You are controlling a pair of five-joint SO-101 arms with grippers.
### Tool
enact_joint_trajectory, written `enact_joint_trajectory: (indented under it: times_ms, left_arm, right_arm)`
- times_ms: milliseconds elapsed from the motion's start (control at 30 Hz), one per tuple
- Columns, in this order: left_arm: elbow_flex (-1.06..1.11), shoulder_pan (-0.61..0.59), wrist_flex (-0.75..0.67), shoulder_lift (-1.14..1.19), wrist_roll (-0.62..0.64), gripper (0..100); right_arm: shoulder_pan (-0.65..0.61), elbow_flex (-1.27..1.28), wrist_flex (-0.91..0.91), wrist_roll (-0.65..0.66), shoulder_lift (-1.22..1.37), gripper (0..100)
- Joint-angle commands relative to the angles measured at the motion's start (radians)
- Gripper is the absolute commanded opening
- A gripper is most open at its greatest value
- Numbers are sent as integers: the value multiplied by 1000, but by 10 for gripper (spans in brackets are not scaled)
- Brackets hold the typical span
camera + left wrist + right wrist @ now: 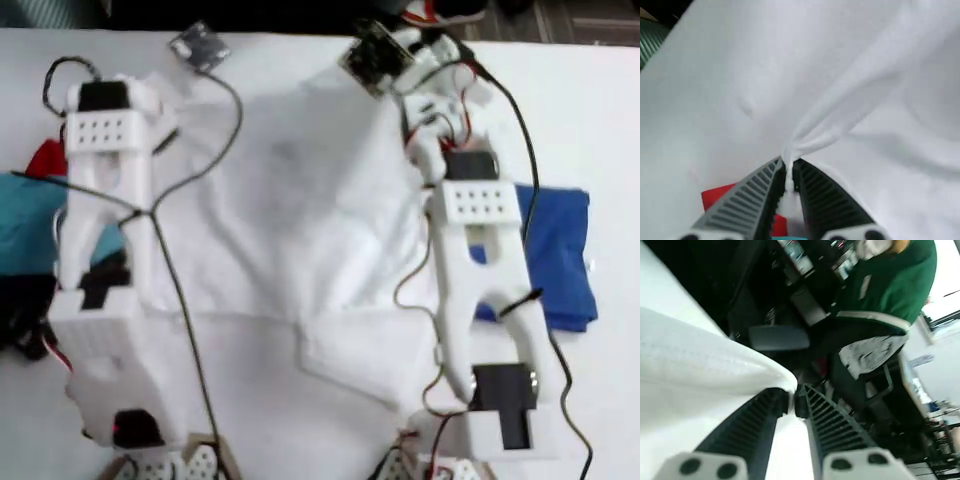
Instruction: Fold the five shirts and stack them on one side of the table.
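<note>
White shirt [300,200], laid open over the middle of the table [600,120] and held at two places. The left fingers [782,172] are pressed together on a gathered twist of its cloth, and the fabric fans out from their tips in taut ridges. The right fingers [785,401] pinch a rolled edge of the same shirt, which falls away to one side of them, with the room beyond their tips. The cloth appears thin, light and entirely limp. It probably holds no shape of its own, sags between the two grips, and bunches wherever it is pinched. A hold on an edge or corner, such as a hem or shoulder, with both grips drawn apart, would likely keep a fold line straight. A grip in mid-panel would likely drag wrinkles along. A red cloth [715,197] lies under the left fingers, with teal cloth [25,225] and black cloth [20,310] near it at that edge of the table. A folded blue shirt [560,250] lies behind the right fingers, beside that arm.
</note>
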Motion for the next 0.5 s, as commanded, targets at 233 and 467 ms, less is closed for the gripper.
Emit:
enact_joint_trajectory:
  times_ms: [233,467]
  left_arm:
    - [-58,19,316,45,-98,85]
    - [-55,2,402,131,-106,22]
  right_arm:
    - [-8,-49,601,-2,-209,19]
    - [-8,-49,975,-5,-255,19]
